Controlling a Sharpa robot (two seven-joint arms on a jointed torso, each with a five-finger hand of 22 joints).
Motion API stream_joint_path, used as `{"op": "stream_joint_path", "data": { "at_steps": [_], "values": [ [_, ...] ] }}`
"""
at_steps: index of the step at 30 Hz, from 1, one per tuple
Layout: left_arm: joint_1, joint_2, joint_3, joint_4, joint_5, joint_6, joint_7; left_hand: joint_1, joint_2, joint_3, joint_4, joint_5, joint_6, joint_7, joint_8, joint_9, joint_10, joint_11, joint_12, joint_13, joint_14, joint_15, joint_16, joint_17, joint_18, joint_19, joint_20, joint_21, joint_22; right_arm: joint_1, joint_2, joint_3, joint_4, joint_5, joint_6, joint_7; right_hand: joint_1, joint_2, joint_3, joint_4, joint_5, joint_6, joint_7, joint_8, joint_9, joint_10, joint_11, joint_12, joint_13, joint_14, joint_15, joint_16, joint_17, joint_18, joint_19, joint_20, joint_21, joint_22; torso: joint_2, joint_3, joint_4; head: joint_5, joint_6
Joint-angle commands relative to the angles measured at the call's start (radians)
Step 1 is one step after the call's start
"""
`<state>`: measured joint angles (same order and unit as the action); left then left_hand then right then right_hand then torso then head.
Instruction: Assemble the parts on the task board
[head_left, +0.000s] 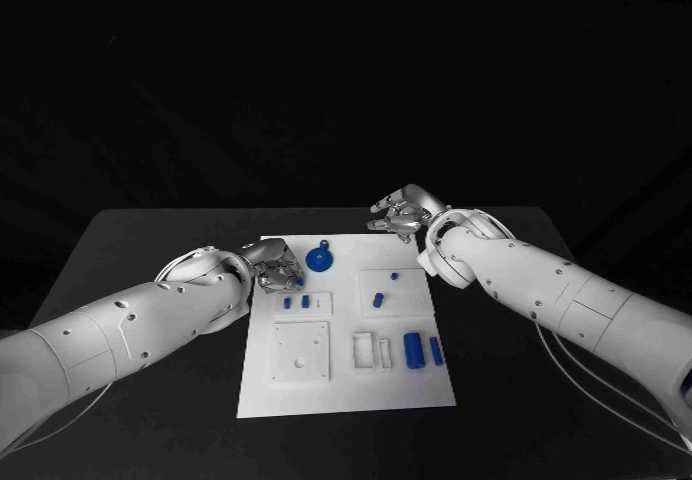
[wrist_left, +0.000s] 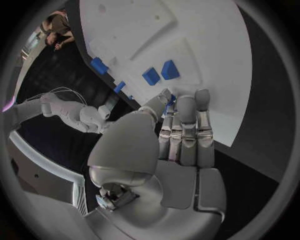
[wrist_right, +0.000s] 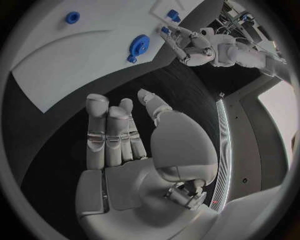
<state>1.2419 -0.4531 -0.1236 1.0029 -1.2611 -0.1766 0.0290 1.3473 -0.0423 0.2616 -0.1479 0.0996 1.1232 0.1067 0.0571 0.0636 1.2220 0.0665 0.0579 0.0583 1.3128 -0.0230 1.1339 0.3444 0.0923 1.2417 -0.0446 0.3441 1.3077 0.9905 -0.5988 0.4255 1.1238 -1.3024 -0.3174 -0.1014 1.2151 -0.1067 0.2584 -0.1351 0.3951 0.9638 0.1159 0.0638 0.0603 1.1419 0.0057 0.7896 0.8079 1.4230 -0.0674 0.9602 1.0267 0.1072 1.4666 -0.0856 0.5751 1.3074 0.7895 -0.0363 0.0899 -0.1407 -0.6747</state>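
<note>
Parts look like small stiff plastic bits, light and probably slick, so I'd pinch them by the sides. They're spread over the task board (head_left: 346, 385) mid-table. Left hand (head_left: 270, 262) fingers (wrist_left: 187, 125) sit together, touching a small blue part (wrist_left: 170, 101) at the board's left edge; can't tell if gripped. Right hand (head_left: 404, 213) hovers released past the far right corner.

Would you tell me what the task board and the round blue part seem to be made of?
Task board: apparently rigid matte white plastic, flat with crisp recesses and no glare. Round blue part: probably moulded or printed plastic, uniformly blue and dull.
</note>
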Motion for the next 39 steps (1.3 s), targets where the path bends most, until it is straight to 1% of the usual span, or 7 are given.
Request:
{"op": "stream_joint_path", "data": {
  "at_steps": [1, 15, 30, 32, 33, 35, 39],
  "values": [
    [-0.001, 0.001, 0.0, 0.001, -0.01, 0.016, -0.005, 0.004, -0.006, -0.004, 0.009, 0.005, -0.005, 0.0, 0.005, -0.001, 0.001, -0.001, 0.0, 0.0, -0.008, -0.001, 0.007, -0.004, 0.01, 0.006, 0.003, -0.009, 0.016, 0.0, 0.001, 0.0, 0.0, -0.003, 0.007, 0.008, -0.005, 0.0, 0.002, 0.002, 0.0, -0.002, 0.002, -0.004, 0.0, 0.001, -0.006, 0.0, 0.002, 0.006, -0.002, 0.0, 0.0, 0.009, 0.049, -0.002, 0.005, 0.035, 0.0, -0.0006, 0.0003, 0.001, -0.001],
    [-0.001, 0.0, 0.0, -0.003, -0.012, 0.012, -0.009, 0.012, -0.01, -0.005, 0.011, 0.007, -0.033, 0.002, 0.004, -0.001, 0.006, -0.003, 0.0, 0.0, -0.009, -0.002, 0.006, -0.009, 0.009, 0.01, 0.001, -0.018, 0.018, -0.001, 0.002, 0.0, -0.002, -0.002, 0.006, 0.008, -0.005, 0.0, 0.002, 0.002, 0.0, 0.004, 0.001, -0.004, 0.0, 0.001, -0.006, 0.0, 0.002, 0.006, -0.002, -0.001, 0.0, 0.009, 0.049, -0.002, 0.005, 0.035, 0.0, -0.0006, 0.0005, 0.003, -0.003],
    [-0.001, -0.007, 0.001, 0.001, -0.012, 0.007, -0.011, 0.02, -0.02, -0.005, 0.009, 0.008, -0.101, -0.013, 0.004, -0.002, 0.022, -0.01, 0.0, 0.001, -0.009, -0.008, 0.005, -0.015, 0.004, 0.014, -0.004, -0.025, 0.019, -0.001, 0.002, 0.0, -0.003, -0.002, 0.005, 0.009, -0.005, 0.0, 0.002, 0.002, 0.0, 0.004, 0.001, -0.004, 0.0, 0.001, -0.006, 0.0, 0.002, 0.006, -0.002, -0.001, 0.0, 0.009, 0.049, -0.002, 0.005, 0.035, 0.0, -0.0004, -0.0002, 0.002, -0.003],
    [-0.001, -0.008, 0.001, 0.002, -0.012, 0.004, -0.012, 0.02, -0.024, -0.008, 0.007, 0.008, -0.142, -0.021, 0.002, -0.003, 0.022, -0.01, 0.0, 0.001, -0.01, -0.008, 0.005, -0.015, 0.003, 0.014, -0.005, -0.026, 0.019, -0.001, 0.002, 0.0, -0.003, -0.002, 0.005, 0.009, -0.005, 0.0, 0.002, 0.002, 0.0, 0.004, 0.001, -0.004, 0.0, 0.001, -0.006, 0.0, 0.002, 0.006, -0.002, -0.001, 0.0, 0.009, 0.049, -0.002, 0.005, 0.035, 0.0, -0.0006, -0.0001, 0.003, -0.003],
    [-0.001, -0.009, 0.001, 0.002, -0.012, 0.003, -0.013, 0.02, -0.025, -0.008, 0.007, 0.008, -0.145, -0.022, 0.002, -0.003, 0.021, -0.01, 0.0, 0.001, -0.01, -0.007, 0.005, -0.015, 0.003, 0.014, -0.005, -0.026, 0.019, -0.001, 0.002, 0.0, -0.003, -0.002, 0.005, 0.009, -0.005, 0.0, 0.002, 0.002, 0.0, 0.004, 0.001, -0.004, 0.0, 0.001, -0.006, 0.0, 0.002, 0.006, -0.002, -0.001, 0.0, 0.009, 0.049, -0.002, 0.005, 0.035, 0.0, -0.0007, 0.0002, 0.003, -0.002],
    [-0.001, -0.013, 0.002, 0.003, -0.012, 0.001, -0.015, 0.022, -0.027, -0.012, 0.007, 0.008, -0.209, -0.034, 0.0, -0.005, 0.02, -0.01, 0.0, 0.001, -0.012, -0.007, 0.004, -0.015, 0.002, 0.014, -0.004, -0.028, 0.019, -0.001, 0.001, 0.0, -0.003, -0.002, 0.005, 0.009, -0.006, 0.0, 0.001, 0.003, -0.001, 0.001, 0.001, -0.004, 0.0, 0.0, -0.006, -0.002, 0.001, 0.005, -0.002, -0.003, -0.001, 0.009, 0.049, -0.002, 0.001, 0.033, 0.0, -0.0005, 0.0014, 0.003, -0.001],
    [0.0, -0.026, 0.004, 0.007, -0.006, -0.001, -0.016, 0.027, -0.025, -0.014, 0.007, 0.009, -0.21, -0.032, 0.001, -0.005, 0.015, -0.008, 0.0, 0.001, -0.013, -0.006, 0.004, -0.016, 0.003, 0.013, -0.004, -0.029, 0.019, -0.001, -0.002, 0.0, 0.0, 0.004, -0.012, 0.026, -0.006, 0.002, 0.003, 0.003, 0.001, 0.006, 0.001, -0.003, 0.0, -0.001, -0.006, -0.004, -0.001, 0.003, -0.002, -0.006, -0.004, 0.01, 0.048, -0.002, -0.005, 0.031, -0.001, 0.0002, 0.0006, 0.006, 0.002]
  ]
}}
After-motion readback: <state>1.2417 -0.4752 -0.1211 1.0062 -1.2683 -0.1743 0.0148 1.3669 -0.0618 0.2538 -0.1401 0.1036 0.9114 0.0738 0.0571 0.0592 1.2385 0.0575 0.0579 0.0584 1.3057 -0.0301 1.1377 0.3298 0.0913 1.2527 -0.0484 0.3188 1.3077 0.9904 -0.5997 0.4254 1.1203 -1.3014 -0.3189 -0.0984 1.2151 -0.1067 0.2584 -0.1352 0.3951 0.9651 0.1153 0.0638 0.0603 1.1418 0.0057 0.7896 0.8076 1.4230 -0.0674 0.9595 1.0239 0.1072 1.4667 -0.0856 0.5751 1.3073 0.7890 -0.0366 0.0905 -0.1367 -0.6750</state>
